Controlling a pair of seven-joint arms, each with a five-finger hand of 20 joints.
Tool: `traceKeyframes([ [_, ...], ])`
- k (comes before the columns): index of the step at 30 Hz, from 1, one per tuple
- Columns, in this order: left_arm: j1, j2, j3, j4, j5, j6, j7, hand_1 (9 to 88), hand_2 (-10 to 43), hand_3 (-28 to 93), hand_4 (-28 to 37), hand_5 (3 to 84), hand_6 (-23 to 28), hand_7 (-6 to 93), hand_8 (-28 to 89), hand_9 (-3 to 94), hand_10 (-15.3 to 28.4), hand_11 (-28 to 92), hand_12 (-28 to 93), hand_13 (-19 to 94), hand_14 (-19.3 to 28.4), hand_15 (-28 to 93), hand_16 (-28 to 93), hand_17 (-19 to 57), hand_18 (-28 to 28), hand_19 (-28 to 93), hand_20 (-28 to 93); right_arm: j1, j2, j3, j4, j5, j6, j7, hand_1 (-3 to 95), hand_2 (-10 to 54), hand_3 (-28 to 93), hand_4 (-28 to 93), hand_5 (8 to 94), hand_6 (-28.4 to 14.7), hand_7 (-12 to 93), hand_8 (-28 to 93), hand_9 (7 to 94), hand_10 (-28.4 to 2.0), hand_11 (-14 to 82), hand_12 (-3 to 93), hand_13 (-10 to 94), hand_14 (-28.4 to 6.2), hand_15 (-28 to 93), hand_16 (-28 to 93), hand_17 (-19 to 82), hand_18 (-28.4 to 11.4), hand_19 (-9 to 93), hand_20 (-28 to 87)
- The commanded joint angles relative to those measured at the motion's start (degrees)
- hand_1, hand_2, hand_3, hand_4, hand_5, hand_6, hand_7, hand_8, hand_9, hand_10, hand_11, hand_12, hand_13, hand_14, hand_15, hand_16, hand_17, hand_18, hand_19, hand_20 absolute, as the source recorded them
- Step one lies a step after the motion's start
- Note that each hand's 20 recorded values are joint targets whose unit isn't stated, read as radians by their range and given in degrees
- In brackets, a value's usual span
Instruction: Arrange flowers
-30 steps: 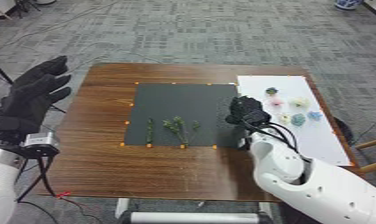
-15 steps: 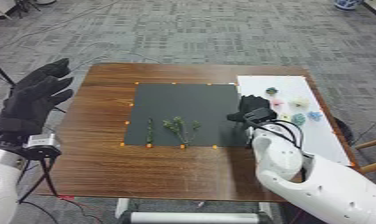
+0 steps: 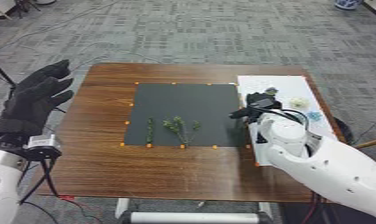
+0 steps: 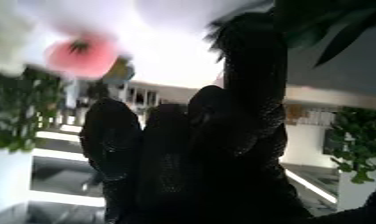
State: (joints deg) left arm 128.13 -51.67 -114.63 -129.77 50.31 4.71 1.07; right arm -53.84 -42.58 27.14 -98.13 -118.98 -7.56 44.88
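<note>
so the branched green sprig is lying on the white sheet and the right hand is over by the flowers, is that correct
Not quite: the head view shows the branched green sprig lying on the dark mat, not the white sheet. The right hand is over by the flowers.

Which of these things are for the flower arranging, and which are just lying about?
Likely for the job:
- slim green sprig, branching sprig
- pink flower, cream flower, blue flower
- dark mat, white sheet

Just about:
- blue-and-white pot
- wooden furniture
</note>
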Motion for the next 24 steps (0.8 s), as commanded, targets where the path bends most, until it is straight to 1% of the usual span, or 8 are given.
traceKeyframes([
  [1, -0.5, -0.01, 0.19, -0.04, -0.07, 0.35, -0.55, 25.8, -2.6, 70, -25.7, 22.9, 2.6, 19.4, -9, 14.5, 9.4, 19, 19, 5, 12.3, 37, -4, -11.7, 17.8, 39, 8, 1.7, -4.2, -2.7, 2.3, 0.1, -5.1, 0.4, 6.4, -7.0, 68, -28, 84.8, 0.4, 53, -6, 86.8, -9.8, 59.6, 51.0, 82, -8.9, 84, 42, 49, -25.2, 93, 68],
  [7, -0.1, 0.16, -0.19, -0.08, -0.1, 0.05, -0.46, 25.8, -2.6, 70, -25.8, 22.9, 2.5, 19.5, -9, 14.5, 9.4, 19, 19, 5, 12.2, 37, -4, -11.7, 17.8, 39, 8, 1.9, -4.2, -3.1, 2.5, -0.1, -10.4, 1.6, 7.3, -7.8, 72, -28, 84.7, 0.5, 52, -6, 86.7, -9.6, 59.1, 50.9, 82, -8.9, 83, 42, 49, -25.0, 93, 67],
  [9, 0.4, 0.01, -0.49, -0.24, -0.1, 0.05, -0.47, 25.8, -2.6, 70, -25.8, 22.9, 2.5, 19.4, -9, 14.6, 9.4, 19, 19, 5, 12.2, 37, -4, -11.7, 17.7, 39, 8, 1.1, -4.8, -2.2, 2.2, 0.5, -11.9, 0.7, 9.1, -8.7, 75, -28, 84.7, 0.5, 52, -6, 86.6, -9.6, 59.0, 51.0, 82, -8.9, 83, 42, 49, -25.0, 93, 67],
  [10, 0.3, 0.05, -0.41, -0.2, -0.11, 0.07, -0.38, 25.8, -2.6, 70, -25.9, 22.9, 2.5, 19.4, -9, 14.6, 9.4, 19, 19, 5, 12.2, 37, -4, -11.7, 17.7, 39, 8, 1.2, -4.8, -2.7, 2.0, 0.6, -12.1, 0.6, 13.8, -9.3, 78, -28, 84.4, 0.6, 52, -6, 86.4, -9.4, 58.6, 51.0, 82, -8.6, 83, 42, 49, -25.0, 93, 67],
  [14, 0.1, 0.07, -0.18, -0.05, -0.17, -0.14, -0.53, 25.9, -2.7, 70, -25.9, 22.9, 2.5, 19.3, -9, 14.6, 9.3, 19, 19, 5, 12.2, 37, -4, -11.7, 17.7, 39, 8, -0.4, -5.3, -3.1, 0.8, -0.3, -10.4, -1.2, 26.3, -9.5, 83, -27, 83.1, 1.2, 51, -4, 85.5, -8.8, 58.2, 50.9, 81, -7.9, 82, 43, 48, -24.2, 93, 65],
  [15, 0.0, 0.07, -0.16, 0.0, -0.17, -0.27, -0.56, 25.9, -2.6, 70, -26.0, 22.9, 2.5, 19.3, -9, 14.6, 9.3, 19, 19, 5, 12.2, 37, -4, -11.7, 17.7, 39, 8, -0.8, -5.2, -3.3, 0.4, -0.6, -9.3, -2.0, 33.2, -9.5, 83, -28, 82.3, 1.6, 48, 13, 85.3, -8.6, 58.2, 50.9, 81, -7.6, 82, 43, 48, -24.0, 93, 65],
  [16, -0.1, 0.11, -0.13, 0.03, -0.17, -0.38, -0.55, 25.8, -2.6, 70, -25.9, 22.9, 2.5, 19.3, -9, 14.6, 9.4, 19, 19, 5, 12.2, 37, -4, -11.7, 17.7, 39, 8, -1.3, -5.2, -3.1, -0.1, -0.5, -9.1, -2.5, 38.6, -9.5, 82, -27, 81.8, 2.1, 47, 21, 85.0, -8.3, 58.2, 51.0, 81, -7.2, 82, 43, 48, -23.5, 93, 64],
  [24, -0.8, 0.64, -0.09, 0.36, -0.12, -0.36, -0.53, 25.8, -2.8, 70, -26.1, 22.9, 2.4, 19.7, -9, 14.6, 9.4, 19, 19, 5, 12.1, 37, -4, -11.6, 17.7, 39, 8, -4.6, -5.1, -2.3, -1.2, 0.0, 0.7, -8.6, 41.6, -9.5, 84, -26, 81.0, 1.5, 46, 24, 84.5, -7.9, 58.5, 51.1, 81, -6.7, 82, 43, 47, -23.1, 93, 63],
])
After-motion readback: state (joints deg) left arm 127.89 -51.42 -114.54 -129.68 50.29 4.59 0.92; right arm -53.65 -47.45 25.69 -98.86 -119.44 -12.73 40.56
